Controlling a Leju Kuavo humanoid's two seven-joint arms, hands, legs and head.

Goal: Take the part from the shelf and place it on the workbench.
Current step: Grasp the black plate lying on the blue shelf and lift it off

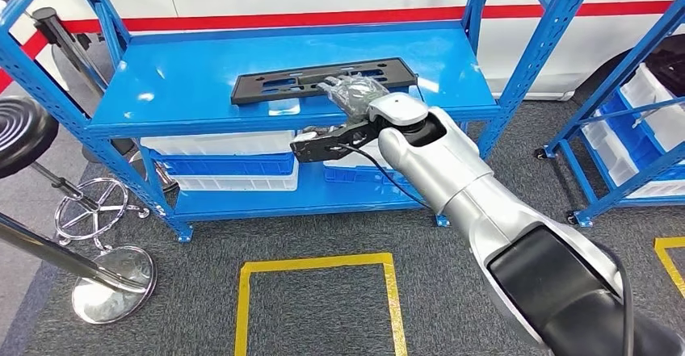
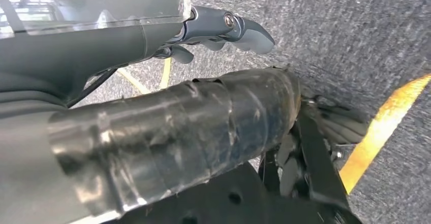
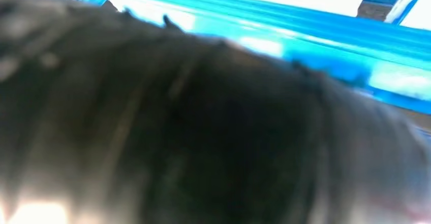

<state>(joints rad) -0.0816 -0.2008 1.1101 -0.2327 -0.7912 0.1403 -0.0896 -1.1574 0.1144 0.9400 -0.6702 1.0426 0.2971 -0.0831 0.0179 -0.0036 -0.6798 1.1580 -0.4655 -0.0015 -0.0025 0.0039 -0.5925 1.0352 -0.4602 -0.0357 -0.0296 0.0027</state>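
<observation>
The right hand point(image 1: 353, 94) is laid over the middle of the long flat black part point(image 1: 323, 79) on the top board of the blue shelf point(image 1: 186, 81), fingers draped on it, though whether they are closed around it cannot be told; the left hand point(image 2: 223, 28) is seen hanging over the grey carpet with fingers open and holding nothing. For a sound lift, the part is best gripped firmly at its centre and raised level, so neither end dips. The shelf's blue uprights point(image 1: 540, 49), the white bins point(image 1: 218, 162) below and a black stool point(image 1: 24, 130) nearby are to be cleared on withdrawal.
</observation>
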